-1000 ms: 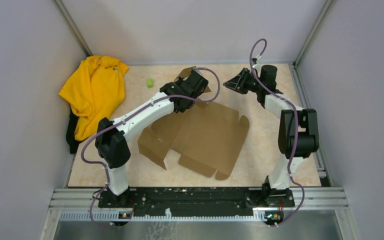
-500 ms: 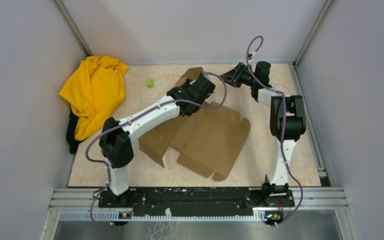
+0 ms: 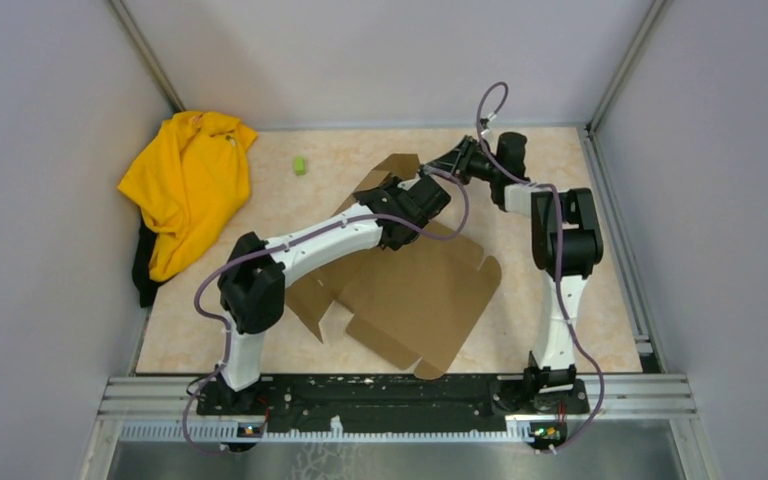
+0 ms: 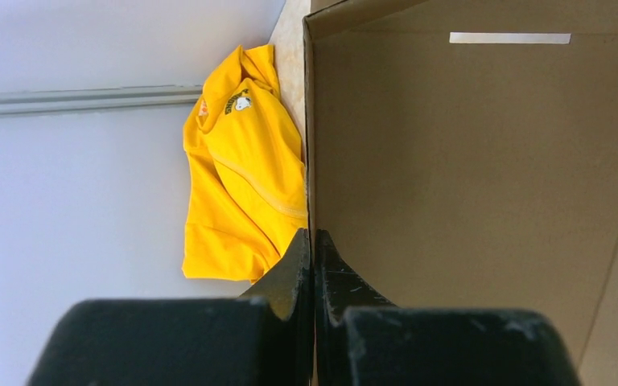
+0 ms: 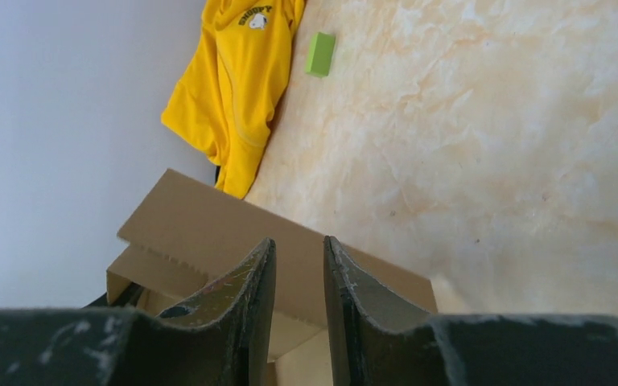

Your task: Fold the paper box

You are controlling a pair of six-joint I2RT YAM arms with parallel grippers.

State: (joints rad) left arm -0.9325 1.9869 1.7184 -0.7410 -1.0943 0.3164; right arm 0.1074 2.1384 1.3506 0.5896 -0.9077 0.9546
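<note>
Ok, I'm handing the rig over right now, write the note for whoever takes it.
Left gripper: shut on an edge of the paper box, holding its far flap raised.
Right gripper: slightly open, empty, close by that flap.
Box: otherwise mostly flat on the table.
Done: one flap lifted.
Left: fold the remaining walls and tabs, close it.

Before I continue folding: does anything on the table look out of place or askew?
A yellow shirt lies crumpled in the far left corner and a green block sits loose nearby; neither belongs to folding. The paper box lies skewed to the table edges, one flap pinched by the left gripper.
</note>
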